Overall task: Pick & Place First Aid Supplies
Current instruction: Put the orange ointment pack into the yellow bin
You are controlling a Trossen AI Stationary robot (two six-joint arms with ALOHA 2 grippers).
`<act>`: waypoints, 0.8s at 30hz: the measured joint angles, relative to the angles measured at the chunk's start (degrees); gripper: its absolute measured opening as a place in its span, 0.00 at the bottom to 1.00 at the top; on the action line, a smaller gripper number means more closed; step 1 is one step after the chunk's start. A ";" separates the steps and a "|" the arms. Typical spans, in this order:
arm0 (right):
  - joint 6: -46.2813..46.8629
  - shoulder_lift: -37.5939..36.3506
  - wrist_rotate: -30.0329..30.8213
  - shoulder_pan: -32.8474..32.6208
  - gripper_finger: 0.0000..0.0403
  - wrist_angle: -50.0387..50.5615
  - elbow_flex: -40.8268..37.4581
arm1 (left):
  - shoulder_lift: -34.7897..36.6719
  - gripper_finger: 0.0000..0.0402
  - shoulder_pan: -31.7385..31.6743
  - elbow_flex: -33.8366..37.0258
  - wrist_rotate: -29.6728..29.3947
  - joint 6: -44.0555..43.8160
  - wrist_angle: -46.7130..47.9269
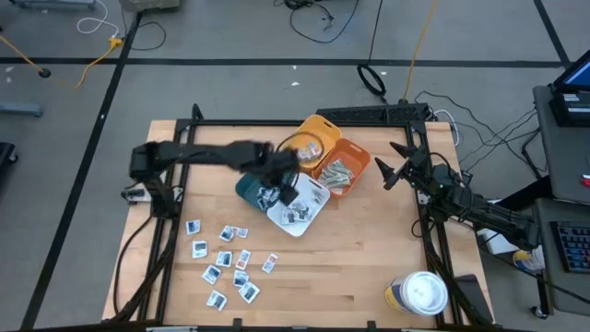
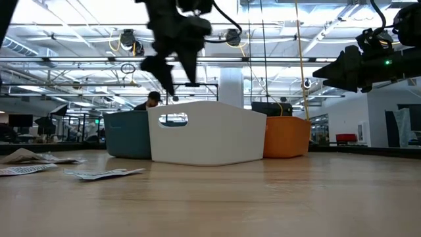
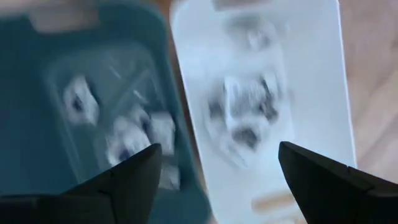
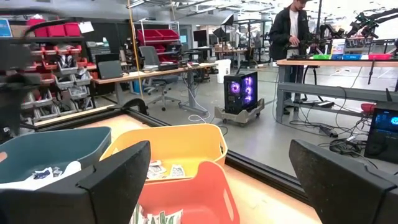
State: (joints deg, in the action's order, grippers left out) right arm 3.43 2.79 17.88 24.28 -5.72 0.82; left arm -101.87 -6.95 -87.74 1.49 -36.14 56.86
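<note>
Left tool [image 1: 281,187] hangs spread and empty above the seam between the teal plastic bin [image 1: 249,189] and the white plastic bin [image 1: 309,214] — small white square packets [image 3: 245,115] lie in both. Right tool [image 1: 385,172] is also spread, holding nothing, off beside the orange plastic bin [image 1: 355,159] at the right of the wooden table [image 1: 369,267]. More loose white packets [image 1: 226,263] lie scattered on the table nearer the front-left — well apart from the bins. A yellow plastic bin [image 1: 318,129] sits behind the orange one.
</note>
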 joint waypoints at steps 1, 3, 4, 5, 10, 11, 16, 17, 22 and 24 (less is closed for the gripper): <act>-0.01 0.02 -0.01 0.02 0.94 0.00 0.00 | 1.26 0.80 1.51 1.97 -0.02 -1.88 -0.38; 0.00 0.00 -0.01 0.00 0.94 0.00 0.00 | 3.66 0.79 4.47 5.65 -0.09 -5.69 -0.47; 0.00 0.00 0.01 0.01 0.94 0.00 -0.01 | 4.48 0.79 5.98 7.17 -0.08 -7.33 -0.39; -0.01 0.00 -0.01 -0.01 0.94 0.00 0.00 | 5.30 0.78 7.54 8.60 -0.10 -8.85 -0.59; -0.01 0.00 0.00 0.02 0.94 0.00 0.00 | 9.04 0.77 14.88 14.61 -0.57 -16.44 -1.41; -0.01 0.00 -0.01 0.01 0.94 0.00 0.00 | 9.53 0.78 16.34 15.59 -0.56 -18.15 -1.53; 0.01 0.01 0.00 0.01 0.94 0.00 0.00 | 10.27 0.79 22.49 17.88 -0.56 -25.19 -1.06; -0.01 0.01 0.00 0.01 0.94 0.00 -0.02 | 10.19 0.79 23.60 17.89 -0.59 -26.31 -0.76; 0.01 0.00 -0.01 0.00 0.94 0.00 0.00 | 10.21 0.79 27.63 17.89 -0.56 -30.29 -0.44; -0.01 0.00 -0.01 -0.01 0.94 0.00 0.00 | 10.21 0.80 29.14 17.89 -0.60 -31.88 -0.37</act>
State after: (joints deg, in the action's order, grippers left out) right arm 3.42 2.79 17.87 24.27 -5.72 0.82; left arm -91.66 22.19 -69.84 0.89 -68.02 56.49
